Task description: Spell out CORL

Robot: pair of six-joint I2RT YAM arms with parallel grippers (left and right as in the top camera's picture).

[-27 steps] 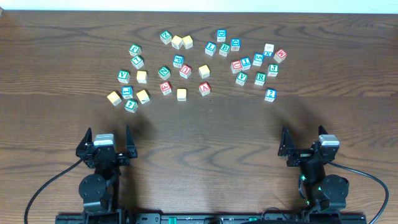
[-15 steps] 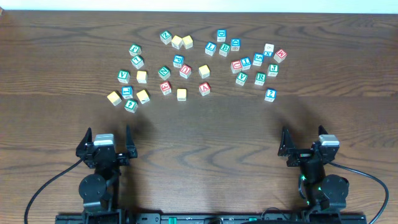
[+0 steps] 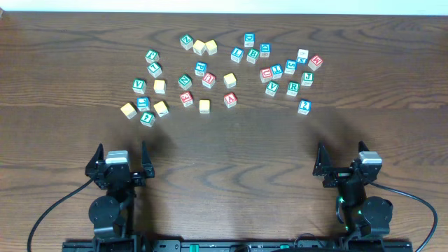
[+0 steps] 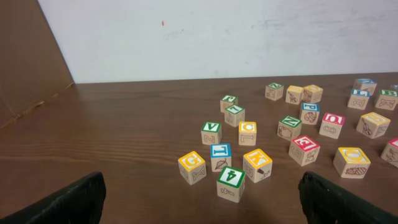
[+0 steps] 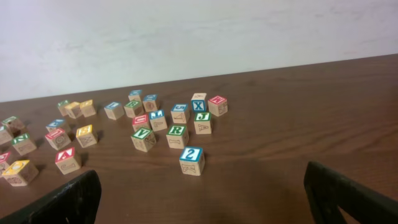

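Loose alphabet cubes lie scattered across the far half of the table. The green R cube (image 3: 292, 87) (image 5: 177, 135) sits in the right cluster and the blue L cube (image 3: 236, 54) (image 5: 114, 110) near the back centre. A yellow-topped cube that reads like C (image 3: 159, 86) (image 4: 247, 132) lies at the left. Another yellow one that looks like O (image 3: 204, 106) (image 4: 351, 162) lies mid-table. My left gripper (image 3: 122, 150) (image 4: 202, 208) and right gripper (image 3: 341, 152) (image 5: 205, 202) stand open near the front edge, well short of the cubes, holding nothing.
A green 4 cube (image 4: 231, 182) is the closest one ahead of the left gripper. A blue 2 cube (image 5: 191, 160) is closest ahead of the right gripper. A red A cube (image 3: 230, 99) and green V cubes (image 3: 271, 88) lie among the rest. A white wall backs the table.
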